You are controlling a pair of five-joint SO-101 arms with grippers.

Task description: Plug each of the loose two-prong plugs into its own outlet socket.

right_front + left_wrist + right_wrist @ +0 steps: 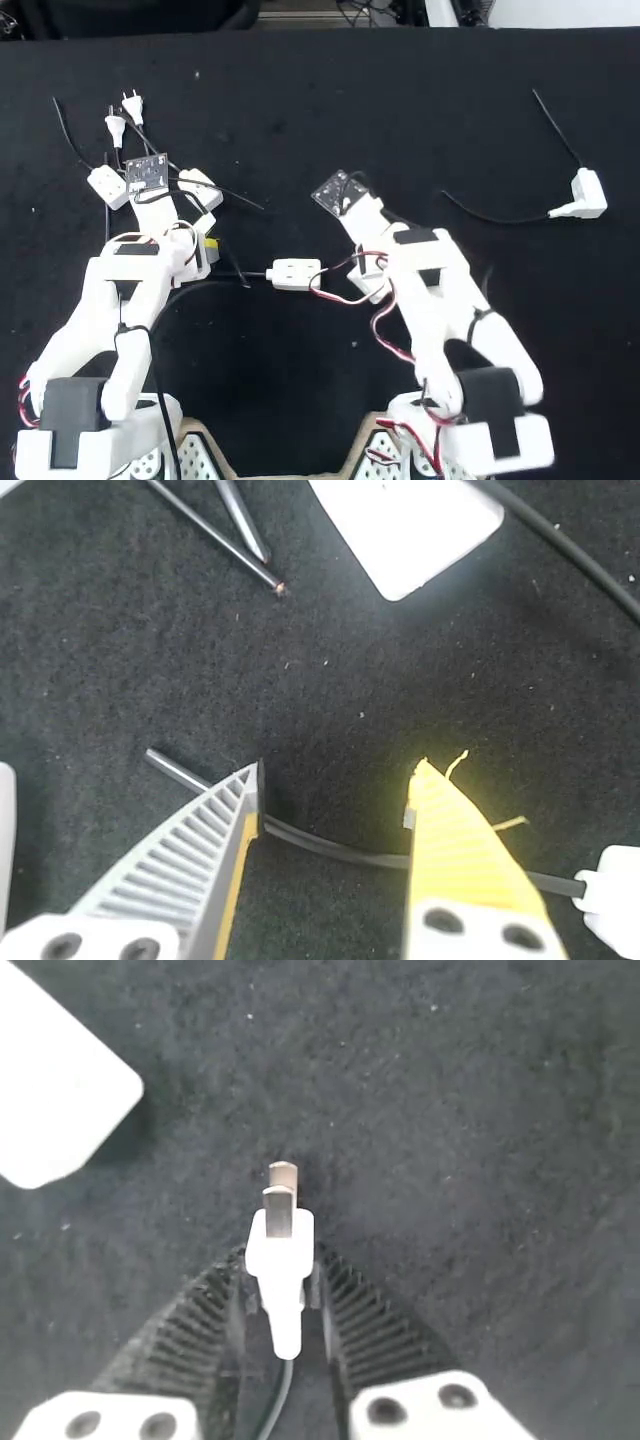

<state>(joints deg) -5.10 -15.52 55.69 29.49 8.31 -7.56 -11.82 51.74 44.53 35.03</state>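
The right gripper (283, 1268) is clenched on a white plug (279, 1235). Its dark ribbed fingers (370, 1310) press the smooth moulded body from both sides. The plug is slim and blocky. Its long axis runs straight out along the fingers, and a thin dark cord (272, 1400) trails back between them. Two flat metal prongs (281, 1192) point directly away from the gripper, over coarse black felt (480, 1110). Farther ahead and off to one side lies a white block (60, 1090) with a rounded corner.

The left gripper (338, 780) is released. One finger is grey and the other yellow, both ridged, and they stand apart over a black cable (330, 848) that crosses between them. Beyond its tips sits another rounded white block (410, 525).

From above, a white outlet socket (295, 272) rests between the two arms, to the left of the right gripper. Two small plugs (122, 112) lie just past the left gripper.
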